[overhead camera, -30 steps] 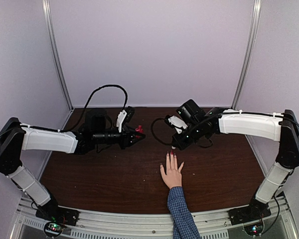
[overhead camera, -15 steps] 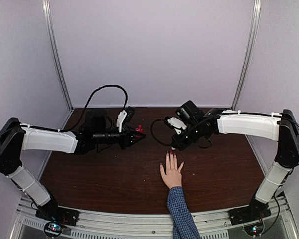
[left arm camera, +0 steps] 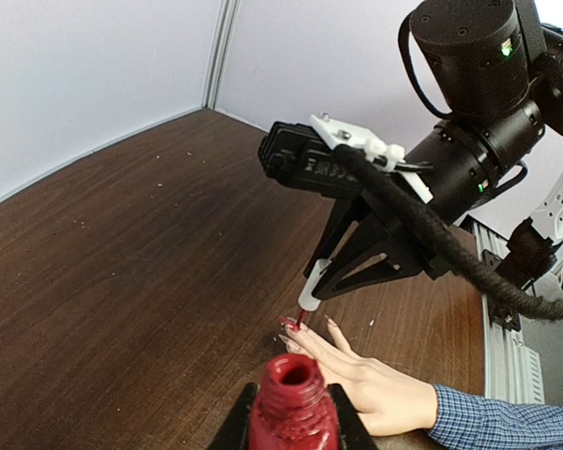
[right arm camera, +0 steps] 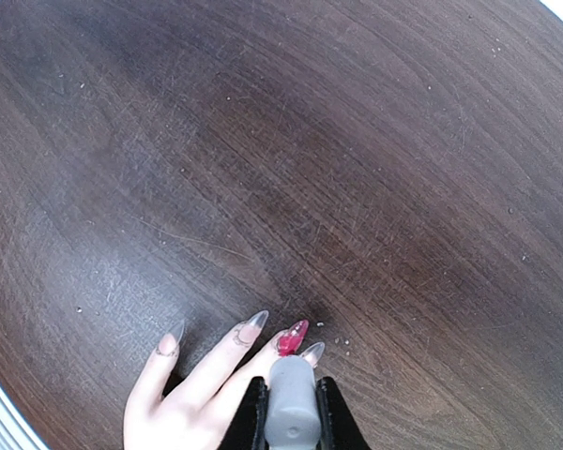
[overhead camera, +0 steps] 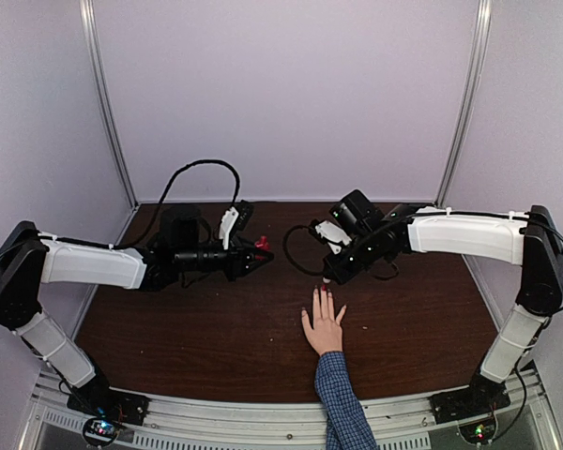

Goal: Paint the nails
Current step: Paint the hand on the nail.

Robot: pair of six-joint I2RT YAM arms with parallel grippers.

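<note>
Barely anything has moved over the last second: in the overhead view the right arm has shifted only a touch, while the left arm, the bottle and the hand sit just as before. That suggests slow, careful brush work on one nail, not a move between fingers.

A light-skinned hand (overhead camera: 325,324) in a blue checked sleeve (overhead camera: 342,409) lies palm down on the dark wooden table (overhead camera: 188,328), near the middle and toward the near edge, fingers pointing away.

The right gripper (left arm camera: 311,292) hangs just above the fingertips, its jaws closed on a small white brush cap (left arm camera: 309,286). A red-tipped brush below the cap meets the nails (right arm camera: 272,336) at one fingertip. From the right wrist, one nail looks dark red; those to its left look clear or pale, and the one on its right is partly hidden by the cap. Most of the painting seems yet to be done.

The left gripper (overhead camera: 259,253) sits further left, well apart from the hand, jaws clamped on an open red polish bottle (left arm camera: 292,405) held upright.

No brand, label or writing can be read anywhere; a green light glows on the right arm's wrist.
</note>
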